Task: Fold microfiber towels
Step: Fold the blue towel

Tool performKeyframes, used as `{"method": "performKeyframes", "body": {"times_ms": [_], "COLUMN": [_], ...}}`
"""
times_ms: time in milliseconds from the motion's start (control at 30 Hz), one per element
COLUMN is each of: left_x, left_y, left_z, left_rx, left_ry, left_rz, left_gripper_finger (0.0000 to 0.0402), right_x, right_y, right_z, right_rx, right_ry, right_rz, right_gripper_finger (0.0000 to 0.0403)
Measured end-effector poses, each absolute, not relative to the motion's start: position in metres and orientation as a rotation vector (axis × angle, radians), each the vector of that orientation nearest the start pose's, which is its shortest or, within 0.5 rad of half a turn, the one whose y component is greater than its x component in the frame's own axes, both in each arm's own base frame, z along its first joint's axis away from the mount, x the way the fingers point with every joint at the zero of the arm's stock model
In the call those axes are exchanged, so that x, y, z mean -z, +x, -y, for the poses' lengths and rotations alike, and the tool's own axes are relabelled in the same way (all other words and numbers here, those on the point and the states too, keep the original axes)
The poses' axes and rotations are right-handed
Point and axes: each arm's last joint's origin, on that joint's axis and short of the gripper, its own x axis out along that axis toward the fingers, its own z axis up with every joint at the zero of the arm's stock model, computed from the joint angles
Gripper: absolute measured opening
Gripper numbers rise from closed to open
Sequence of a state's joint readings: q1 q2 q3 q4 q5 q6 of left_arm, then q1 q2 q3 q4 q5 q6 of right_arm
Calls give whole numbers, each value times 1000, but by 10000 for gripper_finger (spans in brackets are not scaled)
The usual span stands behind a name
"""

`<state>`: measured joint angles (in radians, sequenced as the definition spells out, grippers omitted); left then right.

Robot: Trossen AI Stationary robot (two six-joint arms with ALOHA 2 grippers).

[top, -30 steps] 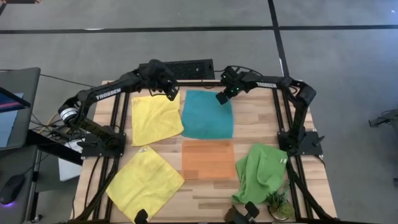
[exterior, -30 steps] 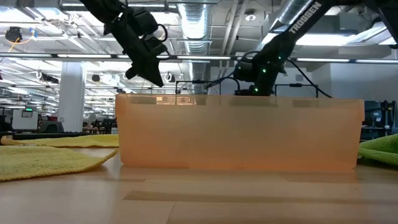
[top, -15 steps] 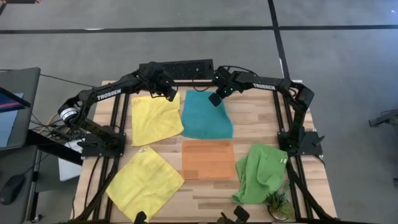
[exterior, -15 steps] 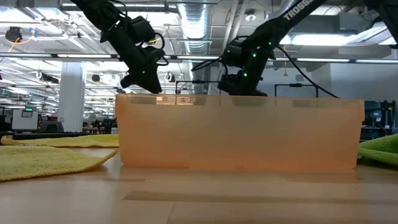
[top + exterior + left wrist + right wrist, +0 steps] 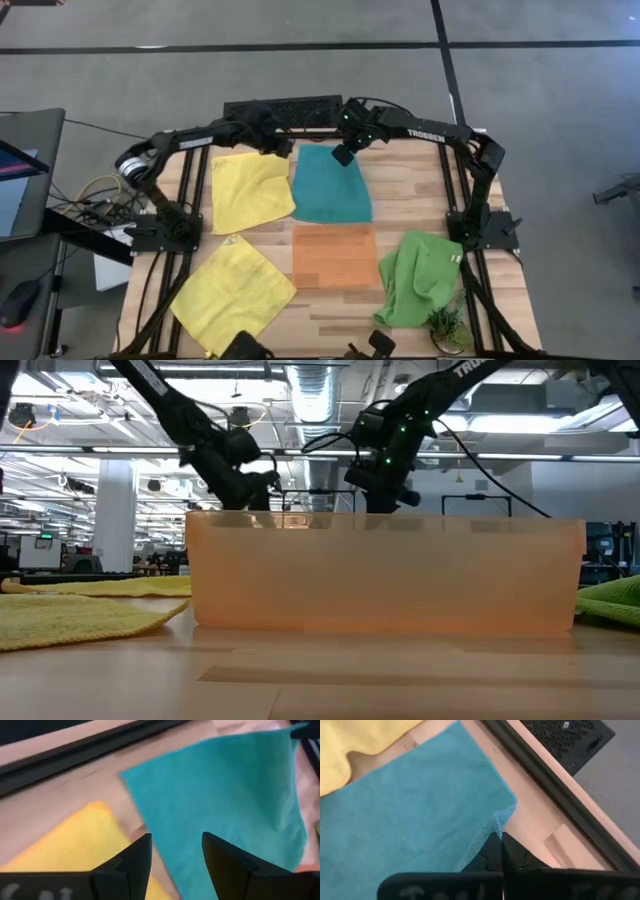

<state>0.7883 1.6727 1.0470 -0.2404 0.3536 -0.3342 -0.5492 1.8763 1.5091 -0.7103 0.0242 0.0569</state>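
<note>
From above, the teal towel (image 5: pixel 333 185) lies flat, except for its lifted far right corner, at the desk's (image 5: pixel 410 195) 12 o'clock, the right end effector (image 5: pixel 343 155) at its far edge and the left end effector (image 5: pixel 281 150) at its 10 o'clock. The low view shows only both arms above the orange tray (image 5: pixel 385 573). The left wrist view shows spread fingers (image 5: pixel 132 862) over the towel's corner. The right wrist view alone reveals fingers (image 5: pixel 495 851) closed, pinching the teal hem.

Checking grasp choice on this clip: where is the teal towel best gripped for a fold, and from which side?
At its far corners, coming down from above. The teal towel lies flat and square except for one lifted corner, so only edges and corners lift. The right gripper is shut on one far corner; the left gripper, open, hangs over the other, beside the yellow towel.
</note>
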Motion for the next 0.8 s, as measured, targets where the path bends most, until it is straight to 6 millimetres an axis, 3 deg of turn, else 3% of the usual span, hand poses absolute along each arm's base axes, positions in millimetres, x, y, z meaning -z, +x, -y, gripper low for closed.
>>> {"method": "performKeyframes", "body": {"times_ms": [100, 233, 467, 800], "left_x": [-186, -185, -178, -139], "left_y": [257, 263, 268, 279], "left_z": [-245, -263, -296, -312], "left_rx": [-421, -381, -447, -452], "left_ry": [-710, -649, -780, -832], "left_rz": [-691, -711, -756, -848], "left_gripper_finger": [167, 167, 167, 167], "right_x": [-242, -252, -270, -272], "right_y": [340, 344, 349, 350], "right_z": [204, 199, 196, 197], "right_rx": [519, 499, 493, 495], "right_ry": [296, 285, 270, 268], "right_rz": [-1046, -1050, -1015, -1005], "right_gripper_finger": [2, 2, 2, 2]}}
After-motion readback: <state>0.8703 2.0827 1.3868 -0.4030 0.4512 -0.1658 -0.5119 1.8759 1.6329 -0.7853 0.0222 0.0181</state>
